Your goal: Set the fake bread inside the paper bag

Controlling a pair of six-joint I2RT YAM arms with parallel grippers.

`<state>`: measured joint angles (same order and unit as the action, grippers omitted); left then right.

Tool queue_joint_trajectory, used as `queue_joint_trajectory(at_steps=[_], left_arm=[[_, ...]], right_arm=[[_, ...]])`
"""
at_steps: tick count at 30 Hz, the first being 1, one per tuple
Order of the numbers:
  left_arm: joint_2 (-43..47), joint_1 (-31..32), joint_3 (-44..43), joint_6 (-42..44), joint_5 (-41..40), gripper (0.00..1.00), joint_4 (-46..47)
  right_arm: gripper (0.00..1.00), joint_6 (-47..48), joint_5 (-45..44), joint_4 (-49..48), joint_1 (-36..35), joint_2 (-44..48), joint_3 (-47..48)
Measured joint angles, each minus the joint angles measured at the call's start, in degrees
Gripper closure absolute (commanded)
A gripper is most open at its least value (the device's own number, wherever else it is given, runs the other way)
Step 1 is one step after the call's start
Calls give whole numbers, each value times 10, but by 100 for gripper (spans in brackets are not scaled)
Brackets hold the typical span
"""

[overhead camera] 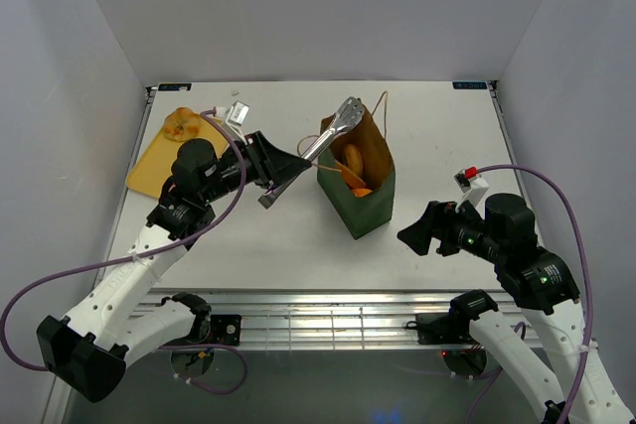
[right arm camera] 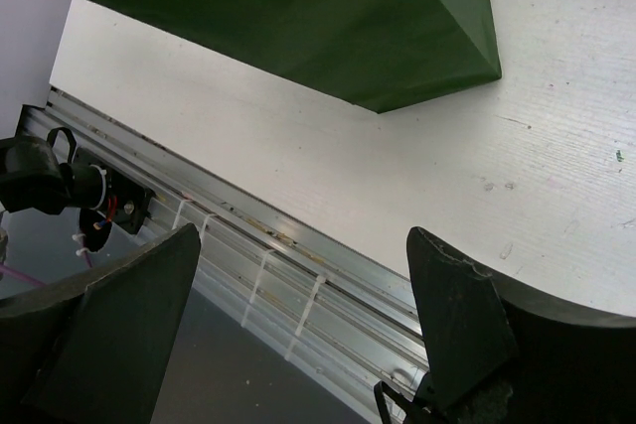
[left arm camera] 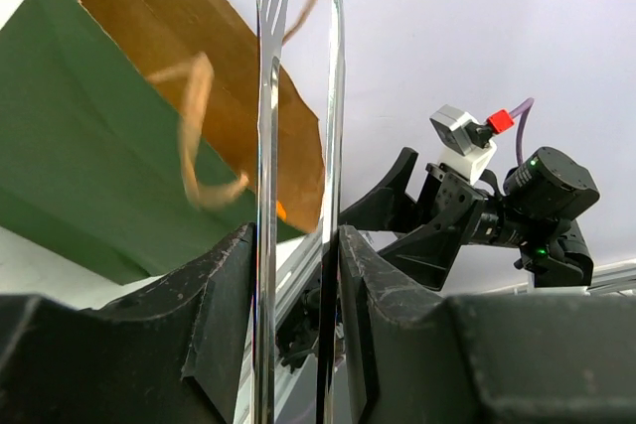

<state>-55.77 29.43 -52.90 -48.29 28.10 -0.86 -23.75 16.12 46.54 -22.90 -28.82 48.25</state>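
From above, the left fingers pinch the tongs, which point level over the paper bag. Fake bread lies inside. One roll sits on the tray behind them, nearest the left arm.

Left wrist: the fingers hug the tongs.

Right wrist: the right fingers are wide open and empty.

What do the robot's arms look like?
The left arm and right arm are white low down and black higher up. A purple cable loops along each. The right one has green lights and a white box with a red plug. The left tool and right tool have black fingers.
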Motion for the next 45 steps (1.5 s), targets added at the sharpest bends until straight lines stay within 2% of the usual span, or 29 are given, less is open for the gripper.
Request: queue_joint_trajectory(at_steps=[9, 26, 31, 37, 42, 45], left_arm=[[20, 0, -7, 23, -19, 53, -47], [42, 0, -86, 86, -83, 52, -140], [40, 0, -146, 143, -158, 51, -220], [34, 0, -211, 227, -312, 46, -309], [15, -3, -214, 280, -427, 44, -357], [0, -33, -196, 300, -450, 44, -361]], right_arm=[[10, 2, 0, 0, 0, 0, 0], [10, 3, 0, 0, 0, -1, 0], [10, 4, 1, -2, 0, -1, 0], [10, 10, 1, -5, 0, -5, -1], [10, 17, 6, -17, 0, -8, -12], [10, 19, 8, -21, 0, -9, -22]])
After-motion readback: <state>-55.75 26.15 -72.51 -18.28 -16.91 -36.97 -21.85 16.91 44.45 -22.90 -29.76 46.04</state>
